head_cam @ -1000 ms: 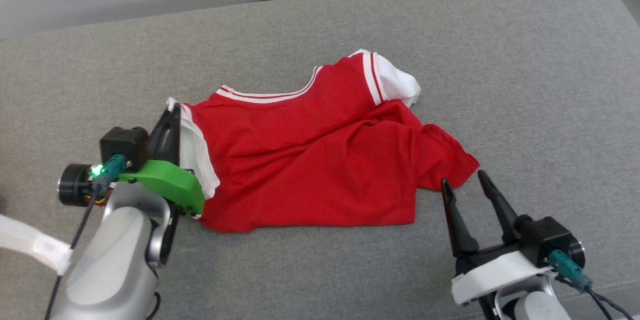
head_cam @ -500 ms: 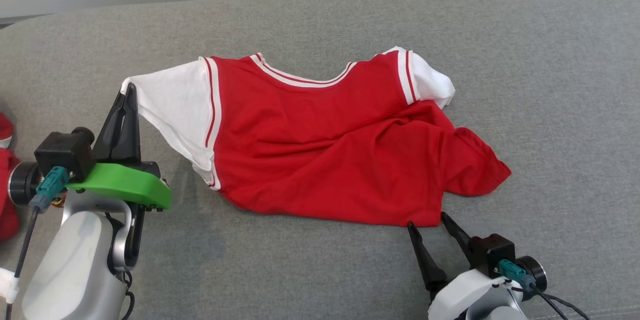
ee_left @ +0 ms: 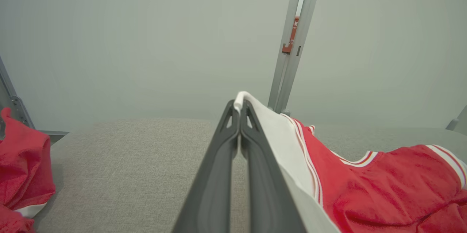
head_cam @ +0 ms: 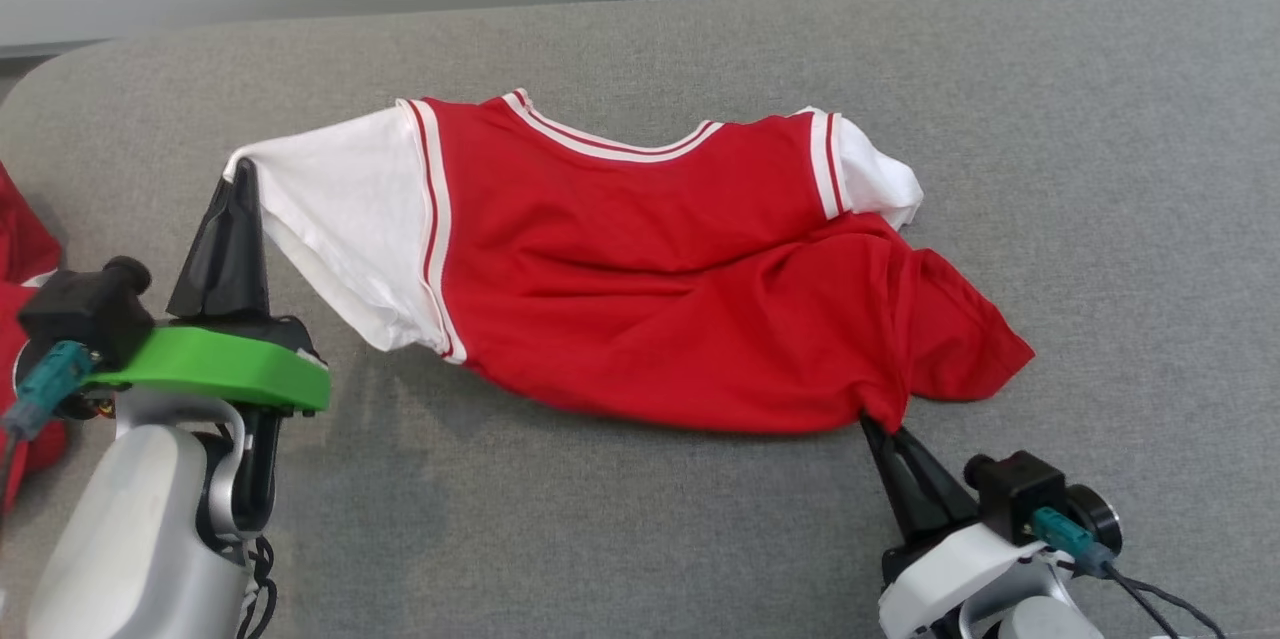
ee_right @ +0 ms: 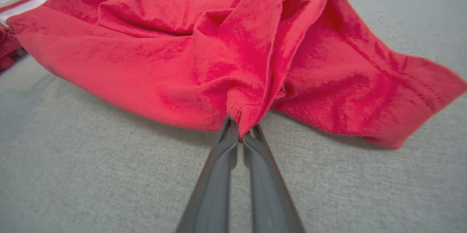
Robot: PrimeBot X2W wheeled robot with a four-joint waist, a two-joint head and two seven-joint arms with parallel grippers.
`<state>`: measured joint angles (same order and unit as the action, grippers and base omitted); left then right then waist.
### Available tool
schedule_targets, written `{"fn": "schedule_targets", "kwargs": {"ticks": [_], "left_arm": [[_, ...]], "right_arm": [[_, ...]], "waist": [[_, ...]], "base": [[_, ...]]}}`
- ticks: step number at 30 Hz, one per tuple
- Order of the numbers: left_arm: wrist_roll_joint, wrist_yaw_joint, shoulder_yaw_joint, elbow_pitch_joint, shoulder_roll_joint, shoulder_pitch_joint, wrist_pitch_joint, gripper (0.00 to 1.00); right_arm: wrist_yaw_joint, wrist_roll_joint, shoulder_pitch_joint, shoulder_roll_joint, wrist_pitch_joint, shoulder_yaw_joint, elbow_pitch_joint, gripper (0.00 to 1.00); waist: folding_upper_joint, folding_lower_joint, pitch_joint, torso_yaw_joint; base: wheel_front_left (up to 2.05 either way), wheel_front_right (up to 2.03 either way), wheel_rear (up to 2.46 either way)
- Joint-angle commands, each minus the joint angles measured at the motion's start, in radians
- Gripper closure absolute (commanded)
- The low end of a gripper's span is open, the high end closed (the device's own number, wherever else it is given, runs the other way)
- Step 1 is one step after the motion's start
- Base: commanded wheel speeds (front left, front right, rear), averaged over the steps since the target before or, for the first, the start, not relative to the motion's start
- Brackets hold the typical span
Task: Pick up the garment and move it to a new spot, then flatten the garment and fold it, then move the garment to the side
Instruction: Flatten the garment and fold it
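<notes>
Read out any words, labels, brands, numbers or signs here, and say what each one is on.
Red tag on the grey metal post: pale marks, too small and blurred to read.
Garment: red and white with stripes, no lettering on the side facing up.

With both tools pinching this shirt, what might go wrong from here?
The left tool pinches only the very edge of the white sleeve; a pull may slip it free.
The right tool grips a bunched hem corner, likely several layers, so the shirt may not spread flat.
The red flap on the right lies folded over and could end up creased into the fold.
</notes>
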<state>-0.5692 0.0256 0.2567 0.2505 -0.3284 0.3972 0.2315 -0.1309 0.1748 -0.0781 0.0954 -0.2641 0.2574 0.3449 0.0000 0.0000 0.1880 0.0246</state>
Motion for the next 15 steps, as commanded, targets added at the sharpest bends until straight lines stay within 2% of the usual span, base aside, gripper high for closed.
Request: {"fn": "schedule_targets", "kwargs": {"ticks": [1,5,8,12,15], "left_arm": [[-0.034,-0.011,-0.023,-0.015,-0.001,-0.009,0.001,1.00],[-0.166,-0.036,-0.093,-0.075,0.020,0.005,-0.038,1.00],[-0.263,-0.036,-0.141,-0.139,0.038,0.028,-0.082,1.00],[-0.394,-0.003,-0.197,-0.243,0.080,0.080,-0.148,1.00],[-0.473,0.042,-0.230,-0.314,0.114,0.157,-0.190,1.00]], "right_arm": [[0.000,0.013,0.016,0.016,0.000,-0.012,-0.042,1.00],[0.000,0.061,0.030,0.067,0.000,-0.035,-0.205,1.00],[0.000,0.103,0.007,0.114,0.000,-0.058,-0.317,1.00],[0.000,0.182,-0.044,0.177,0.000,-0.114,-0.438,1.00],[0.000,0.253,-0.129,0.221,0.001,-0.143,-0.481,1.00]], "waist": [[0.0000,0.0000,-0.031,-0.011],[0.0000,0.0000,-0.077,-0.030],[0.0000,0.0000,-0.105,-0.043],[0.0000,0.0000,-0.131,-0.053],[0.0000,0.0000,-0.140,-0.061]], "base": [[0.00,0.00,0.00],[0.00,0.00,0.00],[0.00,0.00,0.00],[0.00,0.00,0.00],[0.00,0.00,0.00]]}}
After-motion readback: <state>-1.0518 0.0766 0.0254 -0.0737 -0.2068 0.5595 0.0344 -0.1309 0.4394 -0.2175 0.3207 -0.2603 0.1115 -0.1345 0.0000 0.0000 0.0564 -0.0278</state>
